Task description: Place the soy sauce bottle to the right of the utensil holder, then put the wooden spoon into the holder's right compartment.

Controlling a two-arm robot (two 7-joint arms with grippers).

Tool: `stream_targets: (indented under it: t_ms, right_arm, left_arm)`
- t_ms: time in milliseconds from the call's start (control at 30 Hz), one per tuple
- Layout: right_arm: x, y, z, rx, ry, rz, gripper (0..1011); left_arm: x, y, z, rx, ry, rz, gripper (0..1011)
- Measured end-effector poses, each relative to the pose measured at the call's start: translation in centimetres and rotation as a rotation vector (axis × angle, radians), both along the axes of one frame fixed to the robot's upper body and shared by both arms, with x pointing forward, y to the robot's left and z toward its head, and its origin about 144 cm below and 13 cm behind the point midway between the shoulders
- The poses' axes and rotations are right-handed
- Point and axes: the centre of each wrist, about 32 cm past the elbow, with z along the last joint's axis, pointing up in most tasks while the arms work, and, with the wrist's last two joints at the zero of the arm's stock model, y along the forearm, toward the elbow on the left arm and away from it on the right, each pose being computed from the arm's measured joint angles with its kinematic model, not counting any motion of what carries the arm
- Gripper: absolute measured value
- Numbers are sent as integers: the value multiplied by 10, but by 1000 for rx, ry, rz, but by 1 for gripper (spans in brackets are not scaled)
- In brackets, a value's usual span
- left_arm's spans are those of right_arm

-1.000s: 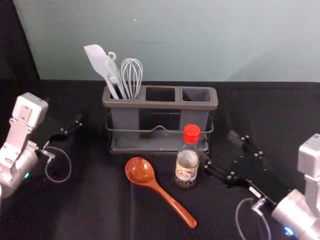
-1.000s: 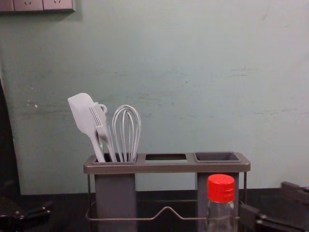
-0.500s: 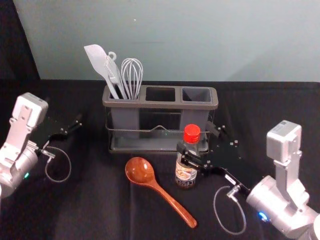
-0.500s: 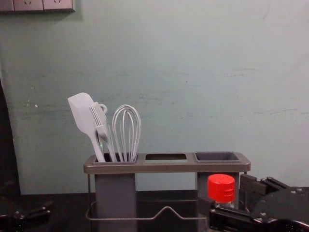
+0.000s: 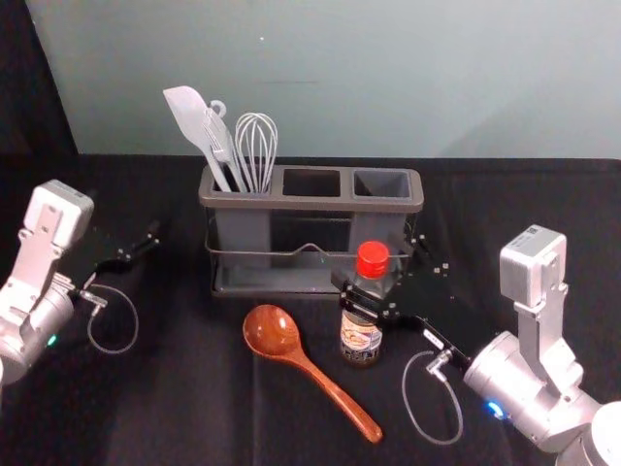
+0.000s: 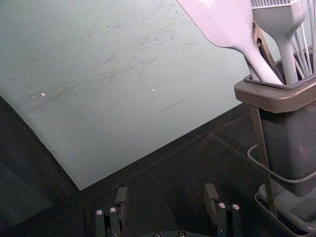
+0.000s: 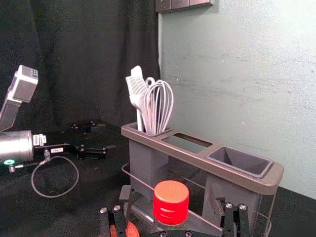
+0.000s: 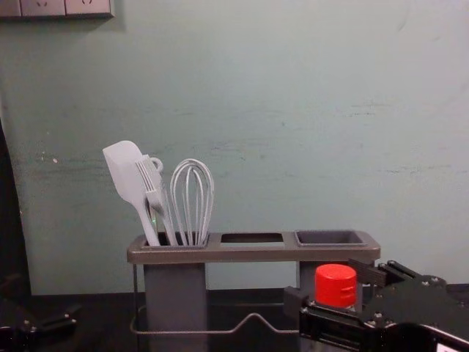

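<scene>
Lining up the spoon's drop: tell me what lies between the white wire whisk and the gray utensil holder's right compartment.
The holder's middle opening, with no utensil in it. The head view shows it between the whisk and the right compartment.

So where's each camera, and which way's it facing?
Head: up top, facing forward-down, showing wooden spoon, left arm, right arm.
Chest: lower, facing forward at the utensil holder; right gripper on the right.
Left wrist: looking past the open left gripper, towards the holder.
Right wrist: looking over the open right gripper at the soy sauce bottle; left arm beyond.
Head and chest share the whisk.
</scene>
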Motion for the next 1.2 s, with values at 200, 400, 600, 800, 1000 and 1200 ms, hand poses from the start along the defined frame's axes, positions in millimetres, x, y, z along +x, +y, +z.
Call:
stream_targets:
  t_ms: [200,400,600,800,1000,1200]
  right_arm:
    - [1,0,0,6,0,-4,929]
    - [2,1,0,10,3,-2,788]
    - [2,2,-1,8,7,0,595]
    - [2,2,0,8,8,-1,406]
    - [0,0,3,16,-1,-1,382]
    - [-5,-9,15,30,-25,-17,382]
  left_arm:
    - [0,0,0,0,0,0,1000]
    - [0,0,0,0,0,0,1000]
    - [0,0,0,0,0,0,1000]
    - [0,0,0,0,0,0,1000]
    - [0,0,0,0,0,0,1000]
    - [0,0,0,0,0,0,1000]
